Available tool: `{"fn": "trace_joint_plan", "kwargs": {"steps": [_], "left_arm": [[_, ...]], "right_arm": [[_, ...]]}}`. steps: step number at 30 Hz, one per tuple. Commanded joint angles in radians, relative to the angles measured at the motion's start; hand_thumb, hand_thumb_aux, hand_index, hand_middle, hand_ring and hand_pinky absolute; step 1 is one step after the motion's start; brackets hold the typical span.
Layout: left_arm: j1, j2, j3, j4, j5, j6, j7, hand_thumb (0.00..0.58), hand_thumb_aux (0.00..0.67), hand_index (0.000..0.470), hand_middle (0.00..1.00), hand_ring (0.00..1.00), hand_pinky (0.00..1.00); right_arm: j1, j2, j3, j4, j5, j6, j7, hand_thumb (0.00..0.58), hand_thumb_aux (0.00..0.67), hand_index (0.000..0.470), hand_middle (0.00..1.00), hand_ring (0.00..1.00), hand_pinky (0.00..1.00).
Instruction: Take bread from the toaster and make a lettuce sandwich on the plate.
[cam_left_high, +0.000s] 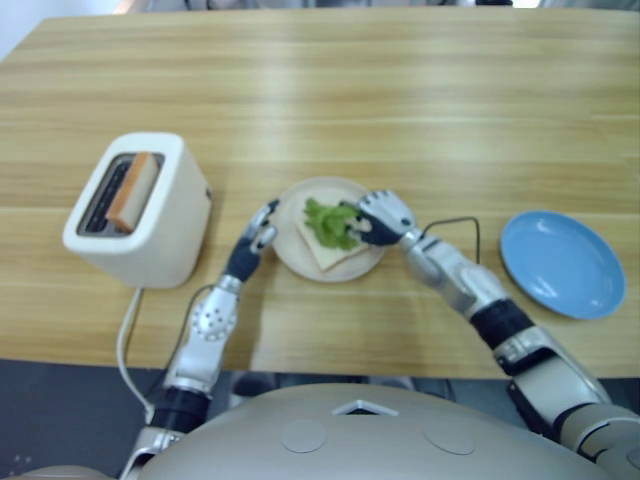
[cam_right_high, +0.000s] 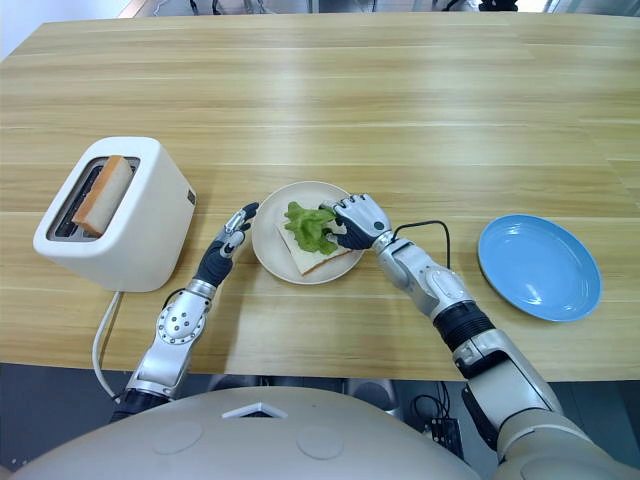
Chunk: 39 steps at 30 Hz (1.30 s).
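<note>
A white toaster (cam_left_high: 140, 210) stands at the left with one bread slice (cam_left_high: 133, 190) upright in its slot. A cream plate (cam_left_high: 300, 262) in the middle holds a bread slice (cam_left_high: 335, 258) with a green lettuce leaf (cam_left_high: 325, 222) on top. My right hand (cam_left_high: 383, 218) is over the plate's right side, fingers curled on the lettuce. My left hand (cam_left_high: 252, 248) hovers at the plate's left edge, fingers extended and holding nothing.
An empty blue plate (cam_left_high: 560, 262) lies at the right. A black cable (cam_left_high: 455, 228) loops out from my right wrist. The toaster's white cord (cam_left_high: 125, 335) hangs over the near table edge.
</note>
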<state>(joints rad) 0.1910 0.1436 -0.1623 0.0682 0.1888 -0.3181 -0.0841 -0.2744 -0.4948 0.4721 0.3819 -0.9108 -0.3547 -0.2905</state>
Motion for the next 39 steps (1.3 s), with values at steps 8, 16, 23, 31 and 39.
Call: {"fn": "trace_joint_plan", "kwargs": {"steps": [8, 16, 23, 31, 39], "left_arm": [[0.013, 0.002, -0.003, 0.010, 0.004, 0.005, 0.001, 0.000, 0.000, 0.000, 0.00, 0.00, 0.00], [0.012, 0.007, 0.001, 0.005, 0.001, 0.006, -0.003, 0.000, 0.000, 0.000, 0.00, 0.00, 0.00], [0.016, 0.027, 0.014, -0.078, 0.008, 0.008, -0.011, 0.000, 0.000, 0.000, 0.00, 0.00, 0.00], [-0.022, 0.208, 0.236, -0.759, -0.129, 0.252, -0.154, 0.000, 0.000, 0.000, 0.00, 0.00, 0.00], [0.013, 0.487, 0.679, -0.845, -0.074, 0.366, -0.263, 0.000, 0.000, 0.000, 0.00, 0.00, 0.00]], "right_arm": [[0.090, -0.116, -0.068, -0.222, 0.027, 0.027, 0.110, 0.000, 0.000, 0.000, 0.00, 0.00, 0.00], [0.159, -0.197, -0.178, -0.393, 0.056, 0.077, 0.217, 0.000, 0.000, 0.000, 0.00, 0.00, 0.00], [0.228, -0.263, -0.402, -0.520, 0.167, 0.129, 0.255, 0.000, 0.000, 0.000, 0.00, 0.00, 0.00], [0.332, -0.122, -0.496, -0.441, 0.373, 0.091, 0.220, 0.000, 0.000, 0.000, 0.00, 0.00, 0.00], [0.392, -0.031, -0.460, -0.327, 0.361, 0.055, 0.169, 0.000, 0.000, 0.000, 0.00, 0.00, 0.00]]}}
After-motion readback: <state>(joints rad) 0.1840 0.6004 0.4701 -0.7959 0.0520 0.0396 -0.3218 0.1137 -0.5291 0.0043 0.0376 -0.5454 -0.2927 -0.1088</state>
